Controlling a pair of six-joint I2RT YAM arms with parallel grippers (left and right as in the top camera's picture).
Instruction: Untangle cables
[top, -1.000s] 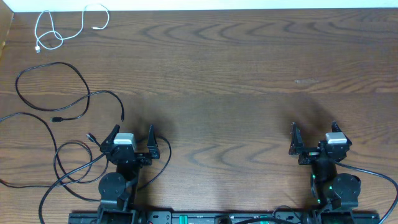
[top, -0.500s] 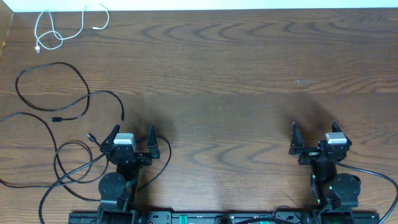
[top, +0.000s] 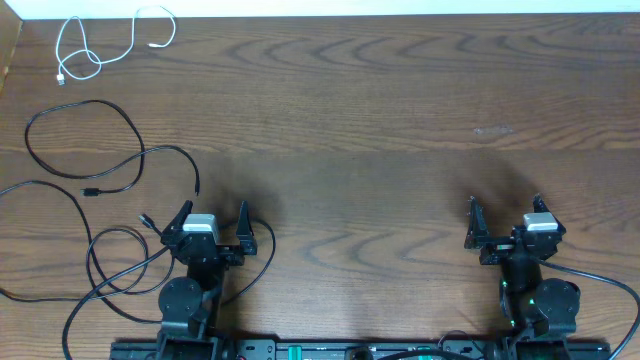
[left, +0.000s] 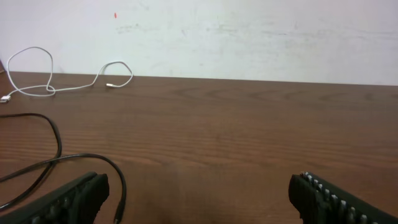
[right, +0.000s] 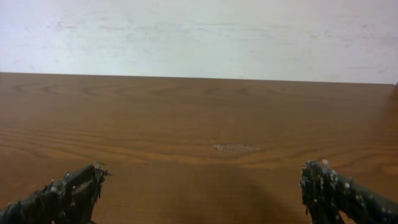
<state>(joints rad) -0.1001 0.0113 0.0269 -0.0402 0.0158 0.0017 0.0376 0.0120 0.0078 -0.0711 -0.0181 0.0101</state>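
The left tool (top: 214, 210) and right tool (top: 504, 205) gape empty, and the white cable (top: 92, 62) lies apart from the black cables (top: 143, 150).

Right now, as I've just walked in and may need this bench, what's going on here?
Nothing is being handled at the moment. Both arms sit at the near edge of the wooden table, the left pincer and right pincer open and empty. The thin white cable lies alone in the far left corner. The thin black cables lie in loose loops on the left side, crossing each other in places, close to the left arm but not gripped.
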